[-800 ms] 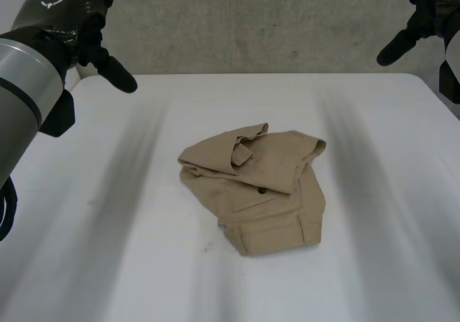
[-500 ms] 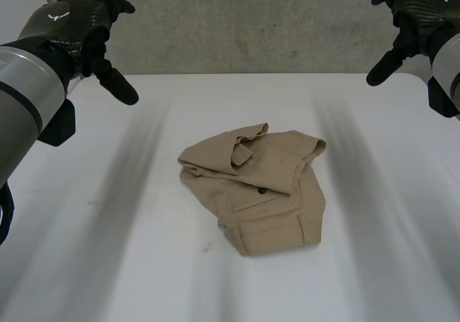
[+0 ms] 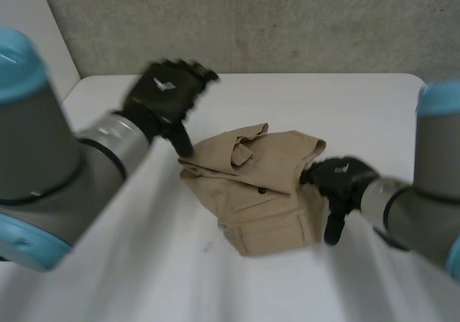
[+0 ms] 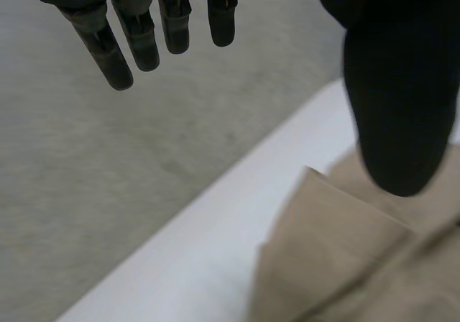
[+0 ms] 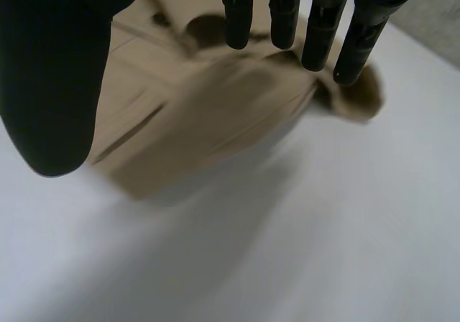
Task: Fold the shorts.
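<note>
**Approach position: 2 hands spread, nothing gripped**

The tan shorts [image 3: 255, 189] lay in a rumpled heap near the middle of the white table [image 3: 108, 264], with 1 flap turned over on the far side and a dark button [image 3: 261, 191] facing up. In my judgement no neat fold had yet been made.

I held my left hand [image 3: 167, 99] at the far left corner of the heap. Its fingers [image 4: 136, 38] were straight and its thumb stood apart over the cloth, so the hand was released and carried nothing. I could not tell whether the thumb touched the fabric.

I held my right hand [image 3: 338, 182] at the right edge of the heap, fingers [image 5: 284, 13] straight above the cloth and thumb wide, also released and empty.

I judged this placement, 1 hand on each side, to suit taking opposite edges and spreading the heap flat before folding.
</note>
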